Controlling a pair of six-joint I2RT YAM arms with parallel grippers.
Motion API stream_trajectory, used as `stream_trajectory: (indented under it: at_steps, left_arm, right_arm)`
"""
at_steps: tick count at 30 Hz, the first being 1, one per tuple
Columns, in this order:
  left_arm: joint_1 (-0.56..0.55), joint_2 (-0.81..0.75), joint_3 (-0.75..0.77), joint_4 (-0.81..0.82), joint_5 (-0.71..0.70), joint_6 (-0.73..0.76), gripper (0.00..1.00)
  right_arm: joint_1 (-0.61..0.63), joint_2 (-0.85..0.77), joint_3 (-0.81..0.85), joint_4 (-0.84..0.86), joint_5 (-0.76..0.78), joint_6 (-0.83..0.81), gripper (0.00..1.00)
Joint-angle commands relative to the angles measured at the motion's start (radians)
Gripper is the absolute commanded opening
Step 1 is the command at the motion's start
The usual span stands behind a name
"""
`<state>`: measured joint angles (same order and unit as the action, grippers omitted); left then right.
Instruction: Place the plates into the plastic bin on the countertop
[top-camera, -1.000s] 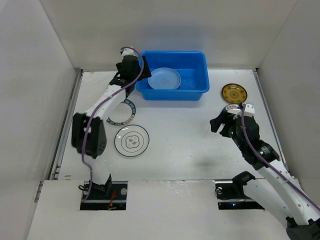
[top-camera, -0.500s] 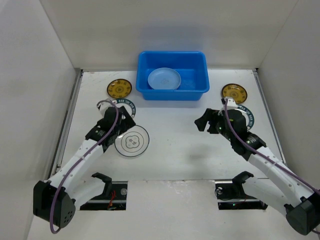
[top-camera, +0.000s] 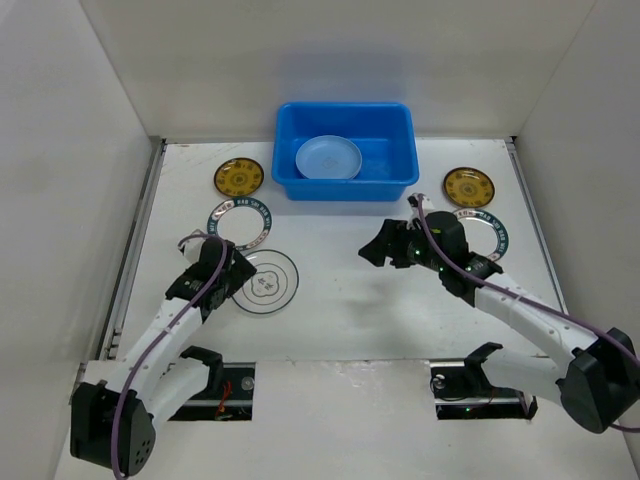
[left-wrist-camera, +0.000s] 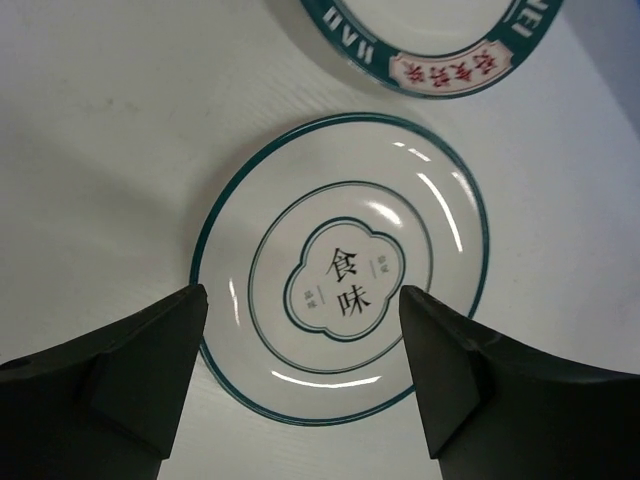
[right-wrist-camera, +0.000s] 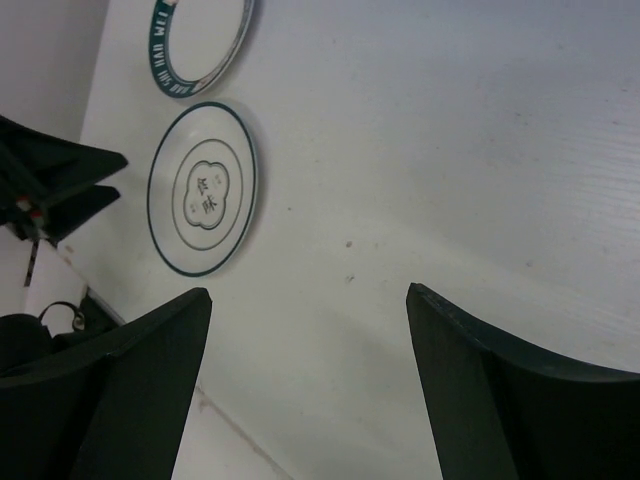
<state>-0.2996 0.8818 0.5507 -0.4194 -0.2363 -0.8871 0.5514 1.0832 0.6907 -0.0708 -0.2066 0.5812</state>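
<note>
The blue plastic bin (top-camera: 402, 150) stands at the back centre with a light blue plate (top-camera: 328, 157) in it. A white plate with a thin dark ring (top-camera: 266, 282) lies front left; it fills the left wrist view (left-wrist-camera: 340, 265). My left gripper (top-camera: 232, 275) is open just left of it, its jaws straddling the near rim. A dark-banded plate (top-camera: 240, 223) lies behind it. Two yellow-gold plates lie at the back left (top-camera: 239, 177) and back right (top-camera: 468, 187). My right gripper (top-camera: 382, 246) is open and empty above the bare countertop (top-camera: 340, 310).
A second dark-banded plate (top-camera: 492, 232) lies right, partly under the right arm. White walls enclose the countertop on three sides. The right wrist view shows the ringed plate (right-wrist-camera: 203, 188) and the left gripper (right-wrist-camera: 50, 185) at far left.
My left gripper has drawn back from the bin to the ringed plate's left edge. My right gripper has moved left toward the table's middle, uncovering the banded plate at right.
</note>
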Motion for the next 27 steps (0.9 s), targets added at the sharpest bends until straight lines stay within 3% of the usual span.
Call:
stream_trajectory:
  at_steps: [1, 19, 27]
  left_arm:
    - [0.029, -0.010, -0.047, 0.001, 0.041, -0.104, 0.73]
    - [0.053, -0.103, -0.149, -0.166, 0.132, -0.227, 0.68]
    - [0.060, -0.100, -0.219, -0.079, 0.158, -0.280, 0.62]
  right_arm:
    - [0.009, 0.009, 0.017, 0.111, -0.063, 0.025, 0.85]
    - [0.008, 0.067, 0.021, 0.146, -0.106, 0.035, 0.85]
    - [0.008, 0.076, 0.020, 0.157, -0.108, 0.042, 0.85]
